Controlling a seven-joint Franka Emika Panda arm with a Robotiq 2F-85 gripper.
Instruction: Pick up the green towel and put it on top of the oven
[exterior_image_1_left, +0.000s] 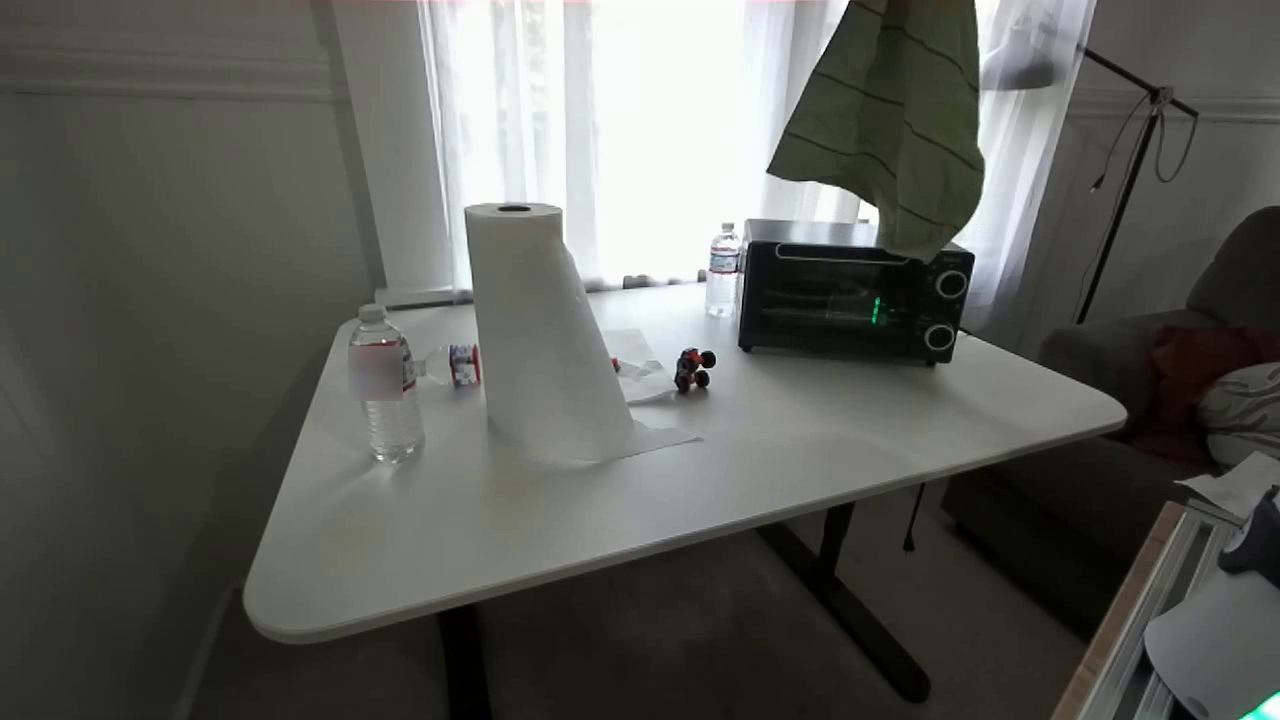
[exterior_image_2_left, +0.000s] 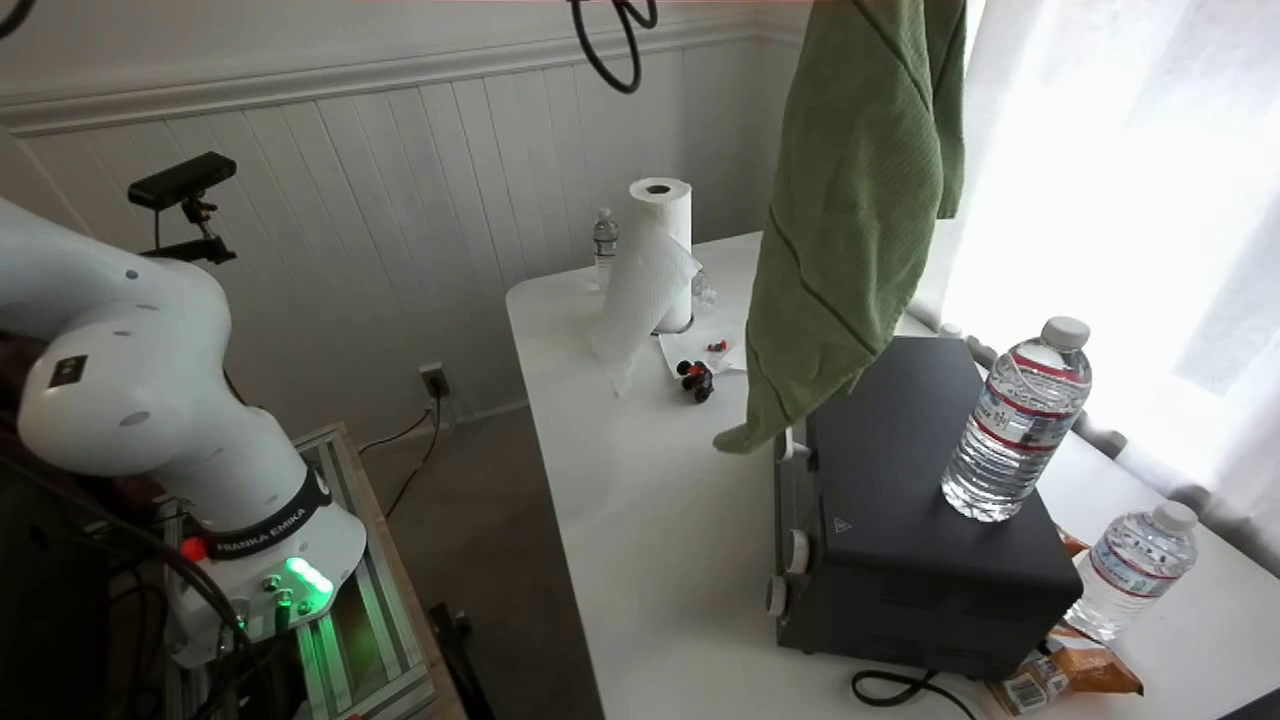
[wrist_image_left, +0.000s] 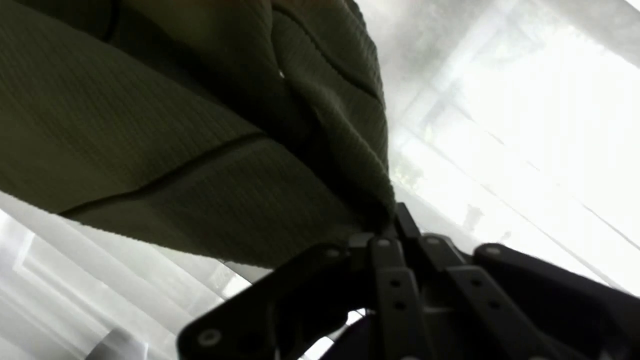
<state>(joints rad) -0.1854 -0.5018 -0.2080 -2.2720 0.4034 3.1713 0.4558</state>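
Surface (exterior_image_1_left: 780, 430), white and broad, carries the oven (exterior_image_1_left: 830, 305) and spreads past both its ends. The robot arm (exterior_image_2_left: 130, 370) has its base well apart from the oven, on the side the oven's front faces, probably so the reach comes in from there. The oven sits with its door closed and a level top for the cloth. Green towel (exterior_image_1_left: 890, 120) hangs above the oven and its front edge, not yet laid down. Its long axis runs nearly upright in both exterior views, the top end out of frame; in an exterior view the lowest corner (exterior_image_2_left: 760, 422) points down and out past the oven's front. Whether it touches the oven I cannot tell. A paper roll (exterior_image_1_left: 535, 330) stands upright well beyond one end of the oven, out of the cloth's way. In the wrist view the pincer (wrist_image_left: 392, 231) is clamped on a gathered edge of the towel; that single pinch, I judge, is why the rest drops in folds. A water bottle (exterior_image_2_left: 1022, 415) stands on the oven top toward the back, taking room the towel wants, and a low swing might topple it. Smallest, a toy car (exterior_image_1_left: 690, 371) rests near the oven, past the same end as the roll.
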